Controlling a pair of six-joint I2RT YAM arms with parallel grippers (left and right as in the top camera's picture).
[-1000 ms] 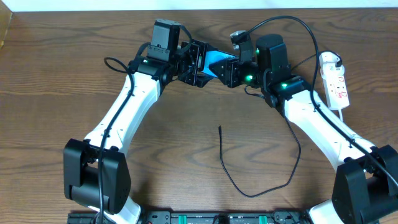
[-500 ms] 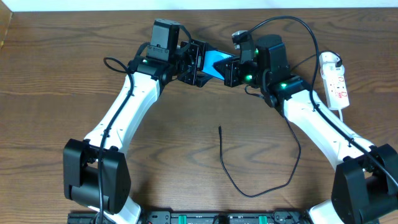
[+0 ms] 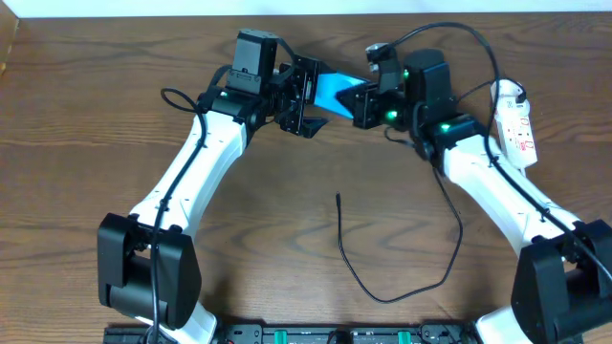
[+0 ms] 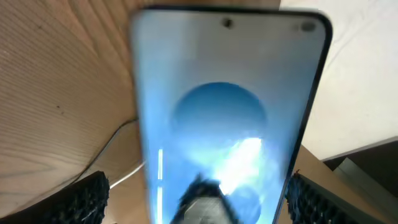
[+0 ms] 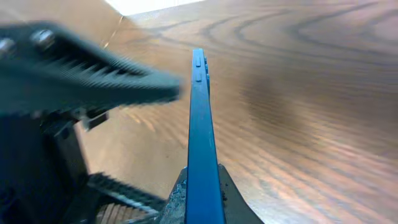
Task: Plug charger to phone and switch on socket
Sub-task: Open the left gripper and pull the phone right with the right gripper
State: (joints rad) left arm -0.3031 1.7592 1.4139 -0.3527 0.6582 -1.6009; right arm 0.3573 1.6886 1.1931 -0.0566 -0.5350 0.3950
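Note:
The phone (image 3: 332, 91), bright blue screen, is held in the air above the back middle of the table. My right gripper (image 3: 368, 103) is shut on its end; the right wrist view shows the phone (image 5: 198, 118) edge-on, pinched between my jaws (image 5: 200, 190). My left gripper (image 3: 304, 96) is open around the phone's other end; in the left wrist view its fingers (image 4: 196, 196) stand wide on both sides of the screen (image 4: 224, 106) with a gap on the left. The charger's black cable lies on the table, plug tip (image 3: 338, 199) free. The socket (image 3: 514, 124) lies at the far right.
The charger cable curves from its tip down to the front (image 3: 382, 298) and up under my right arm. The left gripper's ridged finger (image 5: 93, 68) shows blurred close beside the phone in the right wrist view. The table's back edge is close behind both grippers.
My right gripper has moved right and a little toward the back, taking the phone with it. The left arm has stayed nearly in place.

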